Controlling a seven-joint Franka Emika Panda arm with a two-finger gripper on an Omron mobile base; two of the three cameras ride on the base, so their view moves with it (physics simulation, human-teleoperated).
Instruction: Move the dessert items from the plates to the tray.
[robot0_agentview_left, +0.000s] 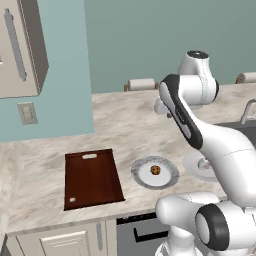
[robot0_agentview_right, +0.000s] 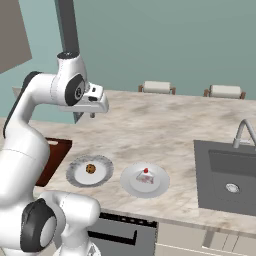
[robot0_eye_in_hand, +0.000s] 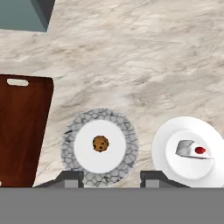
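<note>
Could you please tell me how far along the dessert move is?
Nothing is moved yet: the cookie and cake piece sit on their plates, and the tray holds neither. The pincer hangs high above the cookie's plate, holding nothing. Both transfers remain.

I see the cookie (robot0_eye_in_hand: 100, 143) flat at the centre of its grey-rimmed plate (robot0_eye_in_hand: 70, 131), straight below my gripper (robot0_eye_in_hand: 111, 178). The cake piece (robot0_eye_in_hand: 190, 149) sits on the second plate (robot0_eye_in_hand: 168, 153) beside it; the empty tray (robot0_eye_in_hand: 19, 131) lies opposite.
</note>
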